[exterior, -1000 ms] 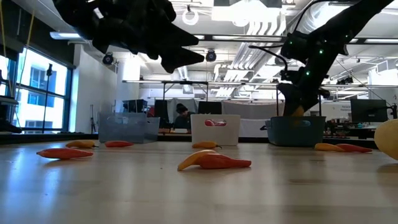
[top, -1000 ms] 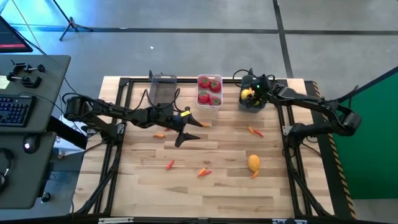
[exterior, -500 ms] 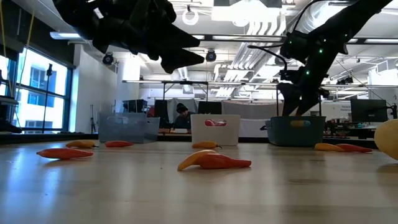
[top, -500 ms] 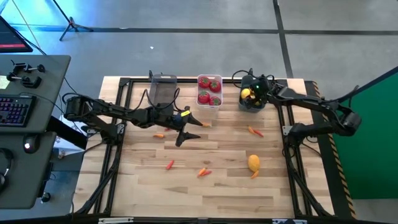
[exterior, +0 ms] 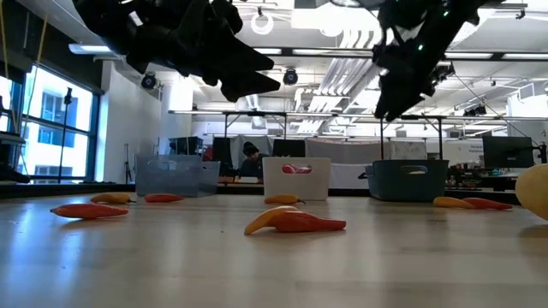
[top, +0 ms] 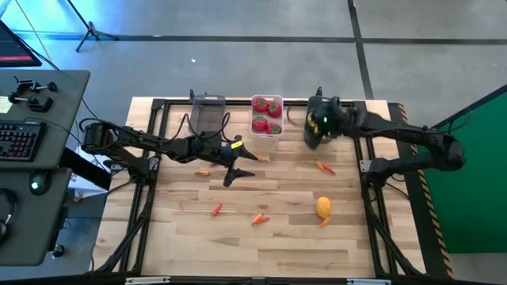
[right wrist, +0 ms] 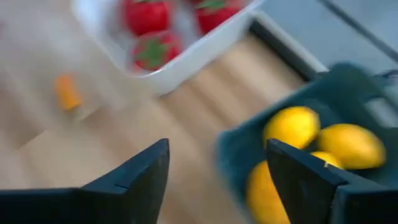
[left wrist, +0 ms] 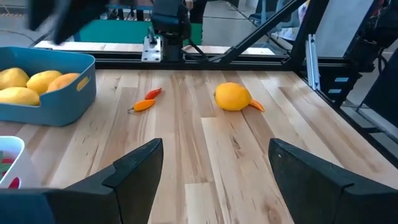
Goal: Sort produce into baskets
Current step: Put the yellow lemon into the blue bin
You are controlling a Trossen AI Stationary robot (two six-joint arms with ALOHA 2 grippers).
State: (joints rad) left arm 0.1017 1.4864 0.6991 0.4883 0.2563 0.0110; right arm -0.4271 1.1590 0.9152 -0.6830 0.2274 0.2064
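My right gripper (top: 314, 133) is open and empty, raised above the dark teal bin (exterior: 408, 180), which holds several yellow lemons (right wrist: 323, 146). The white bin (top: 267, 115) holds four red tomatoes. The grey translucent bin (top: 207, 113) stands at the far left. One lemon (top: 323, 207) lies on the table at the near right. Small orange and red peppers lie scattered on the wood. My left gripper (top: 238, 162) is open and empty, held above the table's middle.
The three bins stand in a row along the table's far edge. Peppers lie at the left (top: 203, 172), near middle (top: 216, 210) and right (top: 325, 167). A black frame rail runs round the table. A desk with a keyboard (top: 20, 138) stands to the left.
My right gripper has risen out of the dark teal bin and gone a little toward the table's left. A lemon that was under it stays in the bin.
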